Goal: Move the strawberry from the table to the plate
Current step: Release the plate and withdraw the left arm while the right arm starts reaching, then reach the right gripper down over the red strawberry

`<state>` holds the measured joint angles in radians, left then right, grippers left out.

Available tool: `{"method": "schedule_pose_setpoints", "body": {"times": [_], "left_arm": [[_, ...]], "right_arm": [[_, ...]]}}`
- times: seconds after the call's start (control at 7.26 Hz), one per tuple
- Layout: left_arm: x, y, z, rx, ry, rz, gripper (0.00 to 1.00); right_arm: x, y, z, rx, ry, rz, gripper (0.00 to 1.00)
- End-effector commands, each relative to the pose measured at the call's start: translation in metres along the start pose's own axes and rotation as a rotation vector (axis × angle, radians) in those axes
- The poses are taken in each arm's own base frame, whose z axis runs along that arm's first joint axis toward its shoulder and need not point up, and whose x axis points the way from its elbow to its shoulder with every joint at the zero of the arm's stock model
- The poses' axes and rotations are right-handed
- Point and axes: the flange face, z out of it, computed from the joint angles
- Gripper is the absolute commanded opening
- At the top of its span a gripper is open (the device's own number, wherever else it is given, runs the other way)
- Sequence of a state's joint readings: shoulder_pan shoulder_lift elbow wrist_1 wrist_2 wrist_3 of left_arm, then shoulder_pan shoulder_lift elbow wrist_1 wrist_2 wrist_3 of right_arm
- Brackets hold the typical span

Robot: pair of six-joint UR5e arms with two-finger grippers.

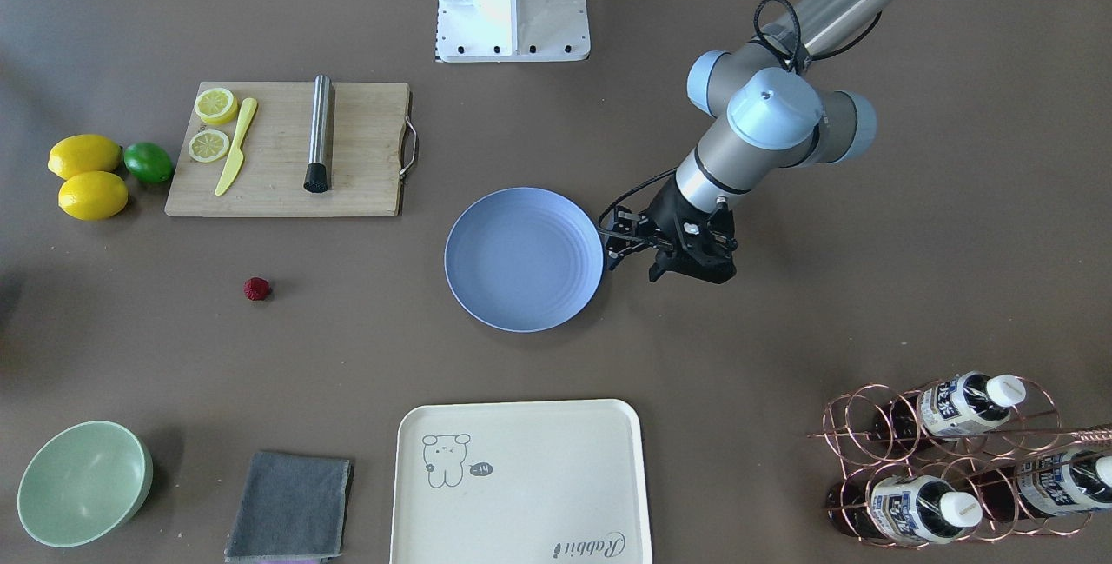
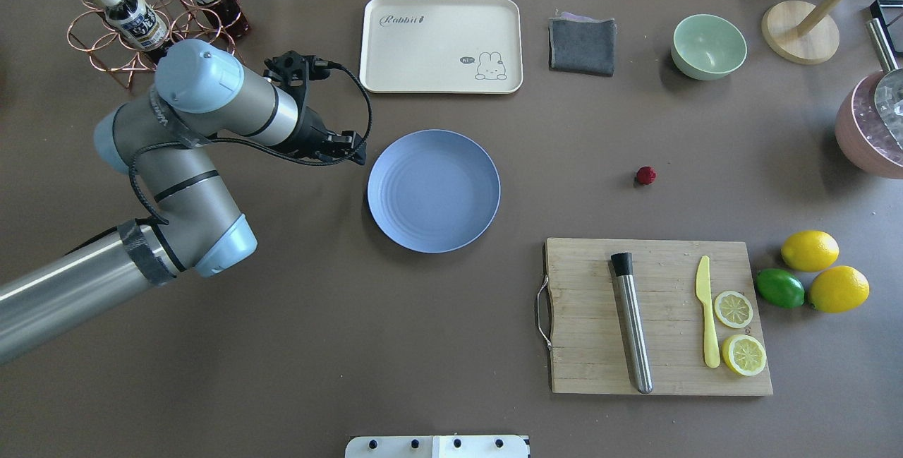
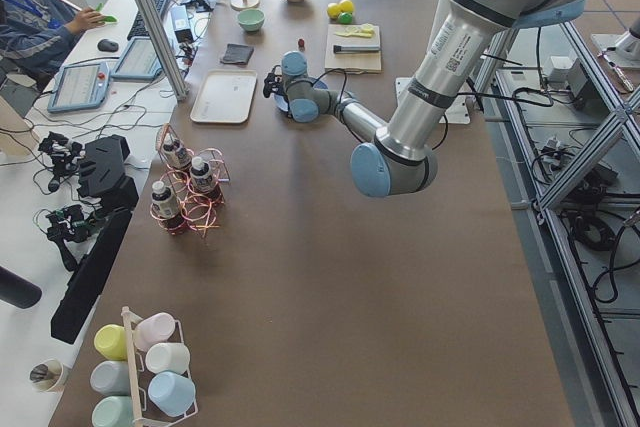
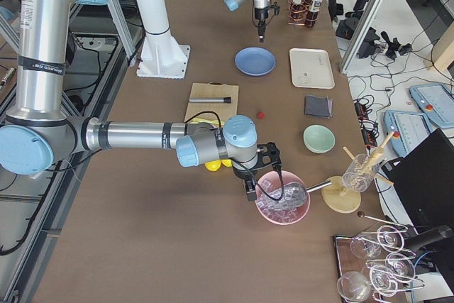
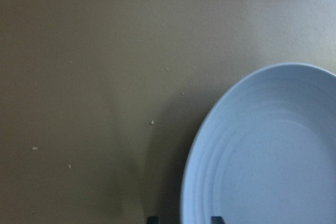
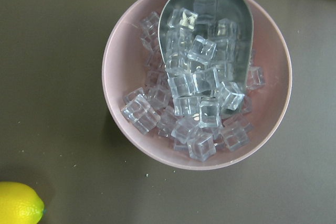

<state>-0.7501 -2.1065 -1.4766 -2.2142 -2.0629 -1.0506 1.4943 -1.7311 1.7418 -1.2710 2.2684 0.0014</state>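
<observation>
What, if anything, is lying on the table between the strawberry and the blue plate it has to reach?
Nothing visible: only bare table separates the strawberry from the plate. The cutting board lies off to the side, nearer the robot.

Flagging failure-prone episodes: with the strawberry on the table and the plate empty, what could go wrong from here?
1. The left gripper hangs at the rim of the plate, and the strawberry lies on the plate's far side; a low reach across might knock the plate.
2. The strawberry is tiny and roundish, so it may roll or slip from the grip.
</observation>
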Motion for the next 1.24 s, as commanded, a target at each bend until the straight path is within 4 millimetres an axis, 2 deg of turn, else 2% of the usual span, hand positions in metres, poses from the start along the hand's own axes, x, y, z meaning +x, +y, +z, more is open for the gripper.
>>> {"method": "schedule_pose_setpoints", "body": {"times": [0.0, 0.14, 0.28, 0.41, 0.55, 0.69, 0.83, 0.96, 1.1], "left_arm": [[-0.098, -0.005, -0.089, 0.061, -0.036, 0.021, 0.99], [-0.139, -0.003, -0.132, 0.064, -0.039, 0.046, 0.99], [-0.190, 0.002, -0.166, 0.071, -0.069, 0.098, 0.99], [-0.241, 0.012, -0.197, 0.048, -0.075, 0.152, 0.99], [-0.305, 0.022, -0.248, 0.049, -0.071, 0.176, 0.99], [-0.357, 0.037, -0.283, 0.058, -0.122, 0.219, 0.99], [-0.416, 0.088, -0.285, -0.019, -0.167, 0.091, 0.99], [-0.450, 0.086, -0.302, -0.107, -0.229, -0.138, 0.99], [-0.464, 0.079, -0.324, -0.098, -0.268, -0.103, 0.99]], "right_arm": [[-0.032, -0.036, 0.003, 0.047, 0.016, -0.053, 1.00], [-0.077, -0.064, 0.016, 0.037, -0.021, 0.082, 1.00], [-0.131, -0.100, 0.028, 0.039, -0.049, 0.123, 1.00], [-0.181, -0.125, 0.039, 0.039, -0.070, 0.134, 1.00], [-0.223, -0.143, 0.047, 0.033, -0.095, 0.150, 1.00], [-0.252, -0.148, 0.057, 0.034, -0.094, 0.166, 1.00], [-0.275, -0.157, 0.063, 0.034, -0.095, 0.149, 1.00], [-0.298, -0.159, 0.077, 0.018, -0.097, 0.129, 1.00], [-0.328, -0.168, 0.093, 0.007, -0.101, 0.154, 1.00]]}}
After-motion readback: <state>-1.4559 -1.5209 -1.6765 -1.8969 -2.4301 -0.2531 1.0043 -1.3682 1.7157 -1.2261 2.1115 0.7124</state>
